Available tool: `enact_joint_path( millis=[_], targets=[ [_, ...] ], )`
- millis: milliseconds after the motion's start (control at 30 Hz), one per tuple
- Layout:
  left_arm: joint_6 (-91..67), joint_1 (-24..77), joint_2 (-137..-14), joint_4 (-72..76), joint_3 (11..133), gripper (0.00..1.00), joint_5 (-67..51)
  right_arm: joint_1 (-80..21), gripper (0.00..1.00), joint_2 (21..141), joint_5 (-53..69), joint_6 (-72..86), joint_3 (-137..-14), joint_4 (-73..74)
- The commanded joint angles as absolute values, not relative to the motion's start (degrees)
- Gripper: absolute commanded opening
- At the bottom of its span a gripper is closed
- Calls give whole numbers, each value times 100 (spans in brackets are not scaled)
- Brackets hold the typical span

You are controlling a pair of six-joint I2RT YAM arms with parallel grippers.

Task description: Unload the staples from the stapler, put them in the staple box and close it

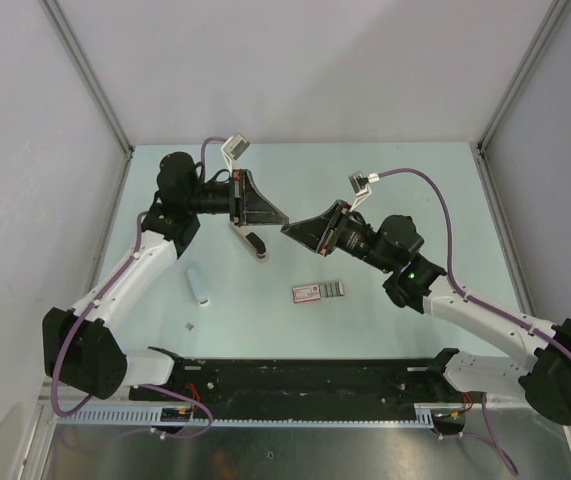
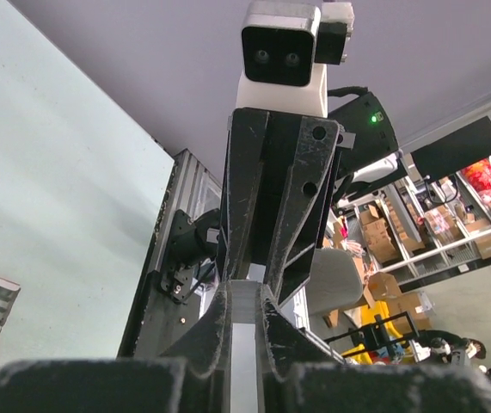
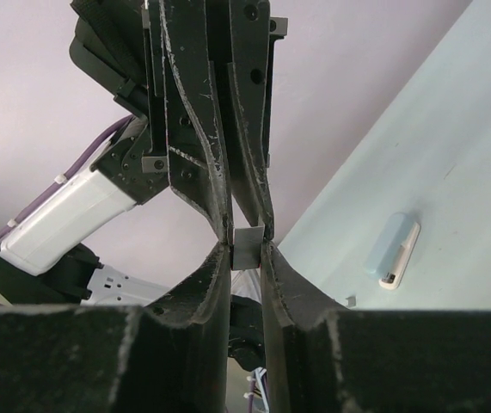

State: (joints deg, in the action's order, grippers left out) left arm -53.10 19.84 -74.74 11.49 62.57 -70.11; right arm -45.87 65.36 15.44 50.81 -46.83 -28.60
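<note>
Ref. landmark: staple box [image 1: 318, 291], laid flat on the table [image 1: 435, 190]. The L gripper [image 1: 276, 222] and R gripper [image 1: 291, 230] are met tip to tip above the table, beyond the box and slightly to its left in the top cam. A short grey staple strip [image 3: 247, 246] is clamped by both: in the R wrist cam, the R fingers are pressed on its lower part and the L fingers on its upper part. In the L wrist cam it is seen pinched between the L fingers. Both pincers are thus closed on the strip. The stapler [image 1: 198, 285], pale blue and white, is laid on the table well left of the box, apart from both grippers. A white-and-black elongated item [image 1: 250, 242] is located beyond-left of the box, under the L gripper; identity cannot be told. A small grey bit [image 1: 190, 326] is found left of the box, nearer the arm bases.
</note>
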Motion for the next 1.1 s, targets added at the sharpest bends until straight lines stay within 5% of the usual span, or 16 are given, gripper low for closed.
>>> enact_joint_path(
  millis=[0, 167, 267, 433, 633, 1067],
  targets=[
    [-5282, 1960, -7272, 1265, 6209, 19, -6967, -4565, 13, 6491, 1535, 5049, -4719, -3104],
    [-4914, 1818, -7259, 973, 6424, 64, -6814, -4566, 9, 6362, 1487, 4837, -4720, -2563],
    [-3704, 1680, -7367, -394, 6982, 75, -6616, -4546, 10, 6203, 1222, 4500, -4724, -1523],
    [-1549, 1614, -7512, -2595, 7653, 78, -5049, -4564, 9, 6069, 263, 3858, -4728, 403],
    [-11, 1744, -7287, -3180, 7221, 77, -2974, -4664, 8, 6579, -1142, 3672, -4752, 2092],
    [778, 1909, -6838, -3314, 6376, 71, -2145, -5030, 9, 8272, -2045, 3634, -5067, 2378]
  ],
)
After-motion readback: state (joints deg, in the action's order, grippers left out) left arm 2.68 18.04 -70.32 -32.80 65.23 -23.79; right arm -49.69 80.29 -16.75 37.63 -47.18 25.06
